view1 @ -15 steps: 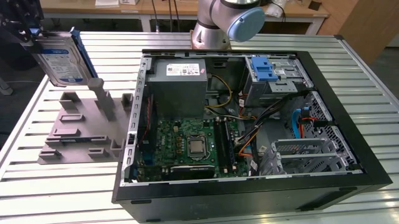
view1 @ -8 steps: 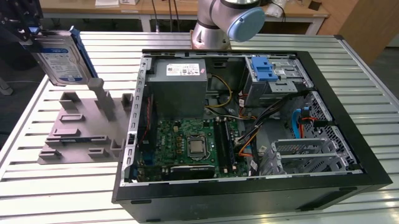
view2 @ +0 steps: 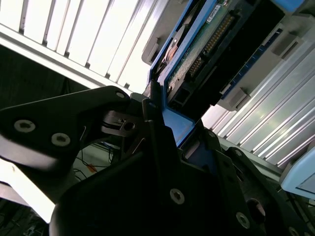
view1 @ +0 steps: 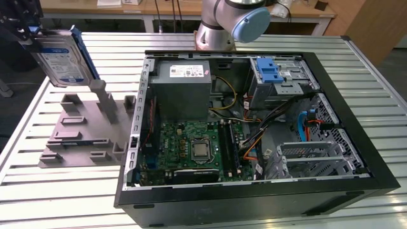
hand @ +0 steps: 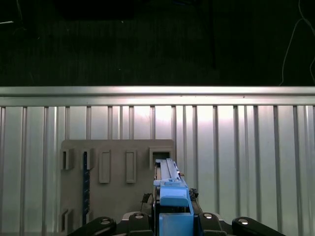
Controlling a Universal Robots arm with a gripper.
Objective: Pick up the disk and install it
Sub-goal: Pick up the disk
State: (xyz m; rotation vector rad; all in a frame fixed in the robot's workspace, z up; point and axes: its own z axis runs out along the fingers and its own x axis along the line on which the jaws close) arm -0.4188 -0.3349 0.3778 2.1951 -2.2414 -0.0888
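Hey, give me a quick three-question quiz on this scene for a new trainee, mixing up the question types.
1. Fill in: inside the computer case, the drive cage has a latch coloured ___.
2. What is the claw shut on? A) a screwdriver B) the disk C) a mug
3. True or false: the disk already sits in the computer case.
Key: 1 blue; 2 B; 3 false.

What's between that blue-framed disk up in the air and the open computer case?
In the exterior view, a grey holder plate with upright posts sits on the slatted table between the disk and the computer case.
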